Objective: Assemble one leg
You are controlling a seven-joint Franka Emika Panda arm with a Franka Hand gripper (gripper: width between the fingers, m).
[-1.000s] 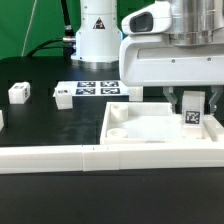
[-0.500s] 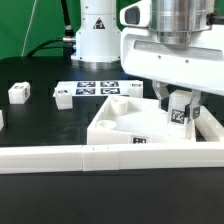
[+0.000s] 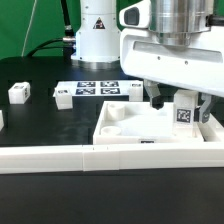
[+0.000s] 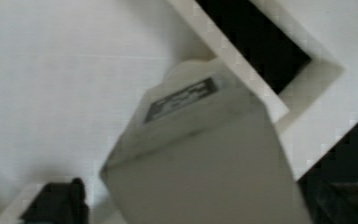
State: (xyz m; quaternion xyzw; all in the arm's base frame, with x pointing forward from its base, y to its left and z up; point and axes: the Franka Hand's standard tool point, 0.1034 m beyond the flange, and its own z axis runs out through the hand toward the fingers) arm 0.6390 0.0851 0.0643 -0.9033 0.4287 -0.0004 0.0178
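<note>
My gripper (image 3: 183, 108) is open around a leg (image 3: 185, 112), a small white block with a black-and-white tag. The leg stands upright at the near right corner of the large white tray-shaped panel (image 3: 120, 138) on the exterior view's right. In the wrist view the leg (image 4: 202, 140) fills the middle, with its tag facing the camera. The dark fingers (image 4: 57, 200) sit on both sides of it, and the white panel (image 4: 69, 80) lies behind. The leg's lower end, where it meets the panel, is hidden.
Two more white legs (image 3: 18, 92) (image 3: 62, 96) lie on the black table at the exterior view's left, and another white part (image 3: 1, 118) shows at the left edge. The marker board (image 3: 98, 89) lies behind the panel. A long white rail (image 3: 60, 158) runs along the front.
The panel swung askew half a second ago and now lies squarer again. The gripper, now open around the leg, has shifted slightly to the exterior view's left.
</note>
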